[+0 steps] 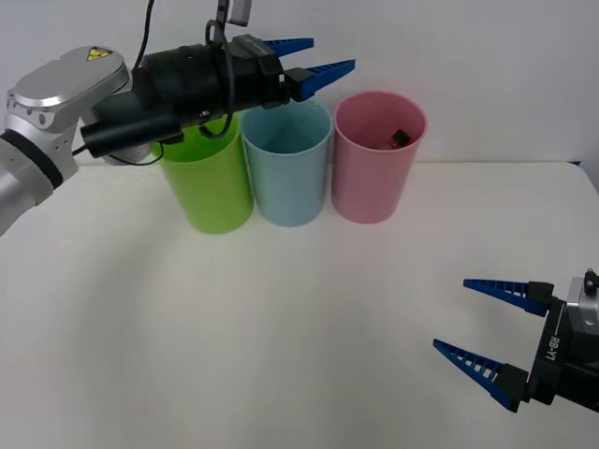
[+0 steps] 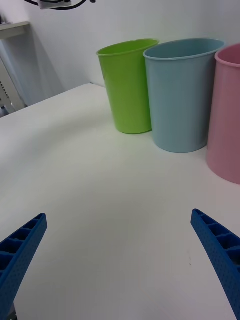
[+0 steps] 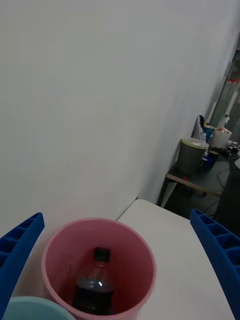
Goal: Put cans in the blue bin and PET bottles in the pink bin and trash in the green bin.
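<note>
Three bins stand in a row at the back of the white table: the green bin (image 1: 208,182), the blue bin (image 1: 287,164) and the pink bin (image 1: 377,154). A PET bottle (image 3: 94,287) with a black cap and dark liquid stands inside the pink bin (image 3: 140,260); its cap (image 1: 400,138) shows below the rim. My left gripper (image 1: 314,64) hovers open and empty above the blue bin, pointing toward the pink one. My right gripper (image 1: 487,327) hangs open and empty low over the table's near right. No cans or trash are in view.
The bins (image 2: 130,85) (image 2: 182,95) (image 2: 227,115) stand close together, almost touching. A white wall rises right behind them. The table's right edge (image 1: 585,182) lies beyond the pink bin. Bare tabletop (image 1: 281,327) stretches between the bins and my right gripper.
</note>
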Tool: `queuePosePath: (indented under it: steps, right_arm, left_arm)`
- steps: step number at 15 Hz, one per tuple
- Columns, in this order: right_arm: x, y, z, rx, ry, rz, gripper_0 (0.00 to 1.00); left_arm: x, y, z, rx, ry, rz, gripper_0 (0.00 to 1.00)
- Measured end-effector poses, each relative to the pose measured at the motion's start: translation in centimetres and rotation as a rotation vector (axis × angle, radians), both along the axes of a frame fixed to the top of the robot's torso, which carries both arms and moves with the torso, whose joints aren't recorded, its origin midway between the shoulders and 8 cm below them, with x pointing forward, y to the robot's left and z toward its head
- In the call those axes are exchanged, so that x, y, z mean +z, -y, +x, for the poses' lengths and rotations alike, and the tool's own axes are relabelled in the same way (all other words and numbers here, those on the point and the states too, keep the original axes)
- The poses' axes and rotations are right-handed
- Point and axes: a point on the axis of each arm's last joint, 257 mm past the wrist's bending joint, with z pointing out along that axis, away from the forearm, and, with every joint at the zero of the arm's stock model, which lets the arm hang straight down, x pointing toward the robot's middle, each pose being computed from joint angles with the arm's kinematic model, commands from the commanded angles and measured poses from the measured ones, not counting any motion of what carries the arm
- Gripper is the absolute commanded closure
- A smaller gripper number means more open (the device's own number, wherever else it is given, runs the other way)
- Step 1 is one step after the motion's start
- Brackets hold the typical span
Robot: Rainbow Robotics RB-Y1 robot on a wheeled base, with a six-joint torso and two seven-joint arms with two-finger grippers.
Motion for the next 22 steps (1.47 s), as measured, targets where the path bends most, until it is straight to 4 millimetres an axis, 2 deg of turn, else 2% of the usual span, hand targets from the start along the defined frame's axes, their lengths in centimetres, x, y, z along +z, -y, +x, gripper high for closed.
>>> queuePosePath:
  steps: [2, 9, 13, 22]
  right_arm:
    - [0.0, 0.0, 0.0, 0.0, 0.0, 0.0, 0.0]
    - [0.0, 0.0, 0.0, 0.0, 0.0, 0.0, 0.0]
    - [0.0, 0.0, 0.0, 0.0, 0.0, 0.0, 0.0]
    - [0.0, 0.0, 0.0, 0.0, 0.0, 0.0, 0.0]
  left_arm:
    - [-0.3, -2.8, -1.4, -0.012, 0.003, 0.016, 0.0]
    - [-3.9, -11.0, -6.9, -0.071, -0.009, 0.037, 0.0]
    - [-7.0, -15.6, -9.4, -0.055, -0.013, 0.053, 0.0]
    - [-12.7, -18.7, -16.0, -0.077, -0.072, 0.072, 0.0]
